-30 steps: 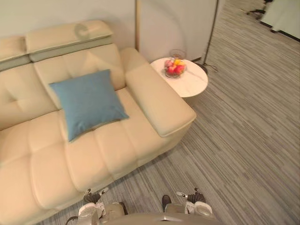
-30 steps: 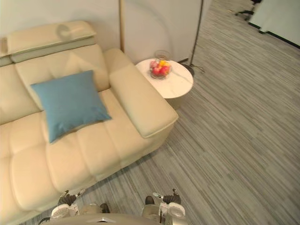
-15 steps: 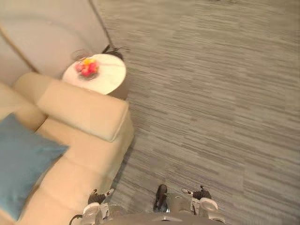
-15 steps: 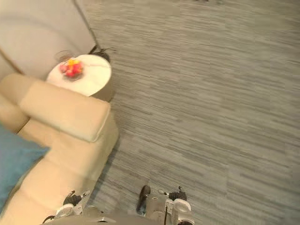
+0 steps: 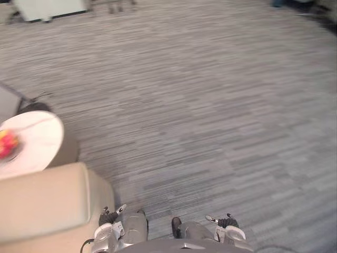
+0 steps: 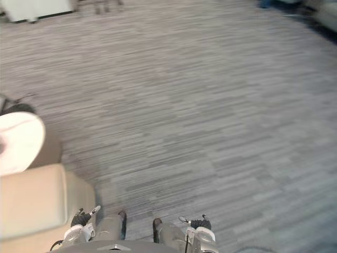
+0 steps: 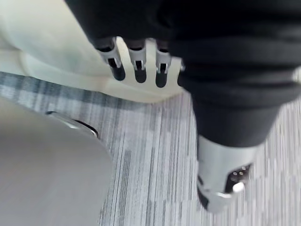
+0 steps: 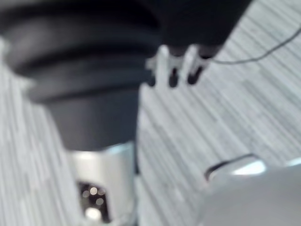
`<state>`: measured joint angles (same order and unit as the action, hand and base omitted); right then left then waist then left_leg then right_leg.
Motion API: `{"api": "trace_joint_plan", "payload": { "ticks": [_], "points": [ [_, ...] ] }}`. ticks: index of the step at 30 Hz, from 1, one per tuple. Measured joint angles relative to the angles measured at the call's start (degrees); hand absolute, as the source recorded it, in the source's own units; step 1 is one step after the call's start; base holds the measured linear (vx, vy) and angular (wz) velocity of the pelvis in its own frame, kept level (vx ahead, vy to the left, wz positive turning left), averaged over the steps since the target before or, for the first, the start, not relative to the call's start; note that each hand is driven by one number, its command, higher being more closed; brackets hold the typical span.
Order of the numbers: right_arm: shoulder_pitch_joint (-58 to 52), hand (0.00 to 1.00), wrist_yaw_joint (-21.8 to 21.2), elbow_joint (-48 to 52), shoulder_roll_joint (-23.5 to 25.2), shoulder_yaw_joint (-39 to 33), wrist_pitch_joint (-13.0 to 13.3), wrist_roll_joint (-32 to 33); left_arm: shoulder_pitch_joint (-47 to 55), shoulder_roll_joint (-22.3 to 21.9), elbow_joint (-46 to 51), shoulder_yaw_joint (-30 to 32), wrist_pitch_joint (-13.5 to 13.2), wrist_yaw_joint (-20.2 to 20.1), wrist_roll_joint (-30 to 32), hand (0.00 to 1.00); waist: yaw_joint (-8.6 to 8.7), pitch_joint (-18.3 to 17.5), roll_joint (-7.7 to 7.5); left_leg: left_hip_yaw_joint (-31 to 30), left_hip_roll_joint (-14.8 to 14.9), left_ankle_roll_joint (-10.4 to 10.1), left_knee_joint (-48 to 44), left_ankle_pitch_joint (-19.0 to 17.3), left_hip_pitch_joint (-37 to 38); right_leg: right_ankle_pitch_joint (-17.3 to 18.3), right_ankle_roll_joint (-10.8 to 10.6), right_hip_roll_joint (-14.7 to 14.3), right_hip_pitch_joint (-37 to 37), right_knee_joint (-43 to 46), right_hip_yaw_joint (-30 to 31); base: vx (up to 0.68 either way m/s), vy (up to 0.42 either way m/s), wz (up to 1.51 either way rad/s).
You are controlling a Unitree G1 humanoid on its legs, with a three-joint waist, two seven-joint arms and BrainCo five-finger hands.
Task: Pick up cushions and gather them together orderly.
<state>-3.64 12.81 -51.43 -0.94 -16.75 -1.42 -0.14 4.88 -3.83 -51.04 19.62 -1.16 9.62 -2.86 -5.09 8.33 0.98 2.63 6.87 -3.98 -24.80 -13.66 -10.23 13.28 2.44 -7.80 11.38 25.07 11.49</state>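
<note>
while the left robot hand (image 7: pixel 139 59) is hanging straight-fingered beside the cream sofa (image 7: pixel 51 42), the right robot hand (image 8: pixel 175 66) is hanging over the grey carpet (image 5: pixel 210 105), fingers relaxed and apart.

Cut by the left edge
Sofa armrest (image 5: pixel 42 203), round side table (image 5: pixel 38 136), fruit bowl (image 5: pixel 5 145); the right hand (image 8: pixel 162 65) shows blurred.

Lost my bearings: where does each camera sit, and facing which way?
Left eye view: on the head, looking down at carpet, with sofa and round side table at left; left hand and right hand at bottom.
Right eye view: beside it, same scene.
Left wrist view: along the left hand's straight fingers to sofa and carpet.
Right wrist view: along the right hand's straight fingers to carpet.
Shared: sofa, in left wrist and eye views.
</note>
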Motion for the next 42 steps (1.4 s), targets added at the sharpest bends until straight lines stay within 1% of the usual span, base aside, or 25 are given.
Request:
{"api": "trace_joint_plan", "payload": {
  "ticks": [2,3,6,9,12,14,16,17,18,20,21,23,25,26,27,28,30,31,32,33,34,35,36,38,42],
  "points": [
    [-0.95,0.00,-0.04,1.16,0.94,0.83,0.09,0.00,0.33,1.59,0.00,-1.07,0.06,0.04,-0.08,0.00,0.36,-0.57,-1.51,5.74,0.09,1.00,0.07,-1.04,1.40,1.03,-2.43,3.85,2.35,3.50,-3.43,0.18,0.240,-1.26],
    [-0.48,0.00,-0.13,0.83,1.44,0.94,-0.02,0.00,0.22,2.89,-0.18,-2.70,0.07,0.08,-0.18,0.00,-0.03,-0.88,-2.89,10.50,0.09,1.82,0.06,-2.02,2.83,0.75,-4.88,8.30,5.08,7.67,-9.18,0.17,0.205,-1.43],
    [1.85,0.00,-0.15,-1.48,1.37,0.90,0.07,-0.05,-1.17,4.53,-2.69,-6.33,0.19,0.05,-0.16,0.00,0.82,-0.63,-2.76,17.03,0.59,2.36,2.27,-2.32,6.62,-2.49,-3.05,15.89,4.10,3.81,-29.79,0.17,0.123,-1.21],
    [5.50,0.00,-0.13,-3.92,0.55,1.00,0.39,-0.06,-3.27,5.13,-4.60,-7.66,0.60,0.07,-0.17,0.00,1.71,0.05,-1.39,20.33,0.94,1.60,7.10,-1.76,9.64,-5.23,-0.36,15.98,2.61,-0.95,-41.00,0.18,0.017,-0.93],
    [5.57,0.00,-0.04,-4.11,-1.02,0.79,0.49,-0.07,-4.33,4.73,-4.71,-11.07,0.58,-0.02,0.46,0.00,3.28,1.00,0.57,20.78,-0.01,1.01,8.90,-0.71,10.47,-5.32,-0.25,15.05,1.64,-4.32,-40.39,0.11,0.007,-0.33],
    [5.16,0.00,0.03,-4.07,-1.54,0.87,0.51,-0.02,-4.37,4.93,-5.01,-11.78,0.70,0.03,0.88,0.00,3.22,1.57,1.31,20.64,1.68,0.99,2.57,-0.72,8.80,-5.96,-0.43,13.33,0.18,-7.36,-38.75,0.10,-0.019,-0.45],
    [4.30,0.00,0.27,-3.81,-1.90,1.01,0.55,0.16,-4.07,5.06,-4.97,-11.90,0.76,-0.01,1.37,0.00,3.01,2.26,2.04,19.48,5.02,1.12,-9.91,-0.50,5.66,-6.34,-0.46,11.15,-2.93,-9.92,-37.34,0.09,-0.029,-0.49],
    [3.51,0.00,0.49,-2.85,-2.10,1.34,0.84,0.46,-3.29,4.21,-4.01,-11.12,0.82,-0.14,1.76,0.00,2.74,3.40,3.85,16.46,8.63,4.61,-22.60,2.44,2.81,-5.82,-0.13,8.59,-6.63,-11.11,-35.51,0.11,0.015,-0.68],
    [3.20,0.00,0.65,-2.38,-2.22,1.59,0.92,0.54,-3.20,4.10,-3.44,-11.17,0.81,-0.17,2.06,0.00,2.32,3.78,4.15,15.19,9.38,5.67,-27.12,5.16,1.25,-5.20,0.24,8.06,-7.53,-11.03,-34.34,0.18,0.103,-1.23],
    [2.34,0.00,1.31,0.22,-1.88,3.13,1.12,0.80,-3.23,4.08,-2.21,-11.51,0.59,-0.54,2.65,0.00,1.00,4.12,3.86,10.77,9.22,4.02,-34.13,2.32,-4.02,-3.40,1.21,7.59,-8.43,-10.49,-29.85,0.13,0.108,-1.10],
    [2.31,0.00,1.58,1.07,-1.61,3.19,1.22,0.83,-3.41,4.10,-1.82,-11.93,0.58,-0.59,3.01,0.00,0.96,4.17,3.81,9.30,7.78,3.16,-32.81,-0.69,-6.92,-2.97,0.89,7.59,-8.40,-10.52,-27.66,0.18,0.110,-1.02],
    [2.17,0.00,1.68,1.02,-1.69,3.06,1.11,0.84,-3.39,3.70,-0.57,-11.86,0.51,-0.59,3.02,0.00,0.21,4.22,3.74,8.12,5.73,3.19,-24.14,-1.85,-9.97,-2.48,0.82,7.67,-8.57,-10.80,-23.75,0.21,0.145,-0.97],
    [2.14,0.00,1.87,1.02,-1.66,3.04,1.09,0.84,-3.43,3.60,0.08,-11.77,0.50,-0.85,3.07,0.00,0.06,4.35,3.74,7.96,4.47,2.02,-13.57,-1.12,-10.88,-1.81,-0.27,8.02,-9.26,-11.21,-21.40,0.19,0.170,-0.68],
    [1.99,0.00,2.32,0.98,-1.65,3.02,1.10,0.84,-3.37,3.47,0.13,-11.73,0.49,-1.02,3.10,0.00,-0.13,4.31,3.72,7.64,3.66,-0.05,-5.43,0.22,-10.46,-1.17,-1.34,8.38,-9.49,-11.25,-20.01,0.27,0.244,-0.83],
    [1.54,0.00,2.42,0.77,-1.69,2.98,1.12,0.84,-3.30,3.30,-0.09,-11.71,0.37,-1.16,3.13,0.00,-0.57,4.21,3.71,7.20,3.18,-0.73,-1.38,4.30,-9.47,-0.42,-2.51,8.45,-9.80,-11.28,-17.88,0.34,0.272,-1.09],
    [1.67,0.00,2.49,0.68,-1.56,2.93,1.12,0.88,-3.43,3.43,-0.43,-11.76,0.17,-1.16,3.19,0.00,-1.18,3.79,3.42,7.29,1.80,0.94,-0.58,6.00,-8.26,-0.12,-3.15,8.66,-10.66,-12.19,-15.13,0.38,0.267,-0.92],
    [0.90,0.00,2.48,0.92,0.00,1.80,1.11,0.86,-3.49,3.82,-0.51,-11.73,-0.02,-1.25,3.71,0.00,-0.81,2.59,0.69,7.67,-1.25,3.53,-2.12,2.11,-8.17,0.76,-4.48,11.02,-10.87,-11.76,-12.75,0.44,0.261,-0.39],
    [-0.38,0.00,2.44,0.96,0.82,0.73,0.99,0.75,-3.48,4.02,-0.21,-11.60,-0.04,-1.30,3.69,0.00,-1.24,2.01,-0.96,9.19,-2.50,4.35,-3.01,0.11,-7.55,2.20,-6.69,12.82,-9.12,-6.93,-11.68,0.44,0.263,-0.17],
    [-0.63,0.00,2.42,0.92,0.98,0.73,0.92,0.72,-3.46,4.06,-0.22,-11.62,-0.03,-1.28,3.67,0.00,-1.63,1.65,-1.54,10.37,-2.80,4.66,-3.34,-0.81,-6.87,2.93,-7.88,13.62,-7.62,-3.06,-11.23,0.43,0.249,-0.38],
    [-0.49,0.00,2.13,1.03,1.14,0.73,0.64,0.06,-3.47,4.05,-0.22,-11.88,0.04,-1.26,3.68,0.00,-2.45,1.46,-1.89,11.85,-3.35,5.31,-4.26,-3.25,-4.82,3.32,-9.46,14.58,-3.95,7.66,-10.03,0.43,0.215,-0.46],
    [-0.29,0.00,2.01,1.41,1.03,0.80,0.57,-0.30,-3.38,4.26,-0.41,-12.32,0.20,-1.29,3.72,0.00,-2.21,1.53,-1.97,12.80,-3.62,6.47,-5.19,-4.67,-2.38,1.15,-12.64,15.13,-0.62,18.56,-8.98,0.44,0.191,-0.41],
    [-0.30,0.00,1.87,1.63,1.03,0.82,0.57,-0.31,-3.25,4.45,-0.58,-12.66,0.32,-1.30,3.82,0.00,-1.90,1.55,-2.08,13.06,-3.77,6.76,-5.46,-5.58,-1.02,-0.42,-14.13,15.44,0.92,23.49,-8.81,0.46,0.121,-0.18],
    [-0.38,0.00,0.91,2.79,0.87,0.81,0.46,-0.40,-2.93,4.80,-0.85,-13.34,0.74,-1.29,4.38,0.00,-0.94,1.82,-2.08,13.07,-3.98,7.35,-6.18,-8.36,3.11,-2.33,-14.13,15.92,4.52,36.21,-9.73,0.37,0.048,-0.02],
    [-0.35,0.00,0.17,3.41,0.77,0.82,0.45,-1.29,-2.63,4.84,-1.25,-13.43,1.14,-1.27,4.97,0.00,-0.09,2.21,-1.51,13.08,-3.90,7.21,-4.75,-9.65,7.52,-0.23,-10.35,16.91,7.56,41.69,-14.01,0.48,0.005,0.00],
    [-0.23,0.00,-0.08,5.61,1.00,0.78,0.64,-1.68,-2.78,4.61,-1.28,-13.48,1.27,-1.27,5.38,0.00,0.89,2.36,-1.31,13.71,-1.62,5.00,1.67,-10.79,15.46,2.74,-6.70,17.47,14.84,32.36,-23.71,0.45,-0.068,-0.07]
  ]
}}
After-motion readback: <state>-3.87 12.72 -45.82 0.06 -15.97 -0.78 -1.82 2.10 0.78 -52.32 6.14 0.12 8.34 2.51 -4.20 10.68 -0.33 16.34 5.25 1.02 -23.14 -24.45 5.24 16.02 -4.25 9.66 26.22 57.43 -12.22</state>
